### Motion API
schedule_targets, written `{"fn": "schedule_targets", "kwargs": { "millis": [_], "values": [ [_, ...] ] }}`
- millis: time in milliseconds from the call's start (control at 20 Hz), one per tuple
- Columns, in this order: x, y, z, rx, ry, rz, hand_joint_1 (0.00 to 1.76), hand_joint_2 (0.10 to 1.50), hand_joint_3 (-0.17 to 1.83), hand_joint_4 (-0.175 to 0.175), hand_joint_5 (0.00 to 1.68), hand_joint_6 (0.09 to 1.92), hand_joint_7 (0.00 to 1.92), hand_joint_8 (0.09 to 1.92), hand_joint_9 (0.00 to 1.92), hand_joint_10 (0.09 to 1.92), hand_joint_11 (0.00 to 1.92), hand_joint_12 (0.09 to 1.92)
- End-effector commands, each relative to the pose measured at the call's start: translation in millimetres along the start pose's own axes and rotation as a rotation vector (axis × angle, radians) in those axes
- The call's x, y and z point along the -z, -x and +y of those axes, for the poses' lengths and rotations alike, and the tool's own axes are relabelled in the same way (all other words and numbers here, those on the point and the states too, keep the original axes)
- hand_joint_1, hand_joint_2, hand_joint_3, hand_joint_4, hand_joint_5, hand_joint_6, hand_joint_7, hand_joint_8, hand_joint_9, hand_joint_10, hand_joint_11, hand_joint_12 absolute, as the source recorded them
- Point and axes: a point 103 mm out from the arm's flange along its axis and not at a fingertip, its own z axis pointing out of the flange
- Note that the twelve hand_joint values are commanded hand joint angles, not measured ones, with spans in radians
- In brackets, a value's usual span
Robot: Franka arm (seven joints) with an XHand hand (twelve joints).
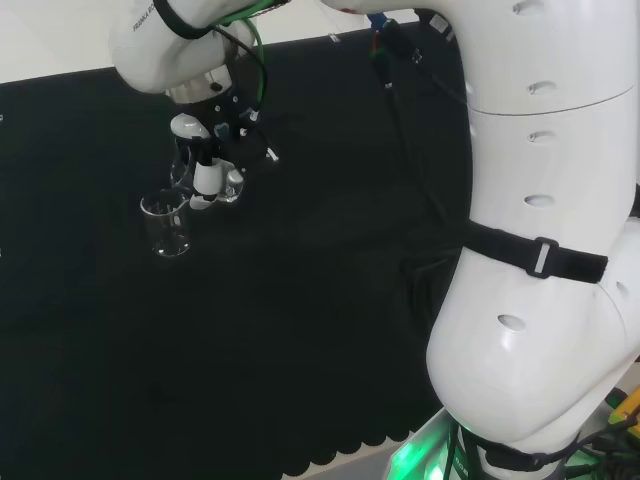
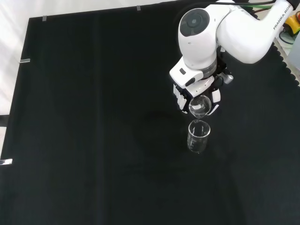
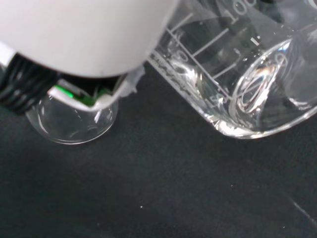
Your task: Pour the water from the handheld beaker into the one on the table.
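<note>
My hand (image 2: 213, 98) is shut on a clear glass beaker (image 2: 200, 105), which is tilted far over with its mouth down and facing the front camera. Its lip hangs just above the rim of a second clear beaker (image 2: 198, 136) that stands upright on the black cloth. In the head view the hand (image 1: 208, 176) holds the tilted beaker (image 1: 231, 185) just right of and above the standing beaker (image 1: 168, 224). The wrist view shows the held beaker (image 3: 247, 74) close up, with printed scale marks and water inside. A blurred white part of the hand (image 3: 84, 34) partly hides the standing beaker (image 3: 74, 121).
The arm's white links (image 1: 540, 240) stand large at the head view's right. In the front view a white link with a round grey cap (image 2: 197, 23) stands above the hand. Black cloth (image 2: 93, 117) spreads wide to the left, with its scalloped edge (image 2: 286, 61) at the right.
</note>
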Motion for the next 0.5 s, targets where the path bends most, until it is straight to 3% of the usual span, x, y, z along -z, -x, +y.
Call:
{"fn": "schedule_targets", "kwargs": {
  "millis": [50, 500],
  "values": [
    [0.4, -4.8, -0.4, -0.002, -0.021, -0.058, 1.31, 0.50, 0.99, -0.175, 1.20, 0.93, 1.27, 0.89, 1.65, 0.78, 1.39, 0.75],
    [0.1, -10.5, 1.8, 0.006, -0.047, -0.116, 1.31, 0.50, 0.99, -0.175, 1.20, 0.93, 1.27, 0.89, 1.65, 0.78, 1.39, 0.75]
  ]
}}
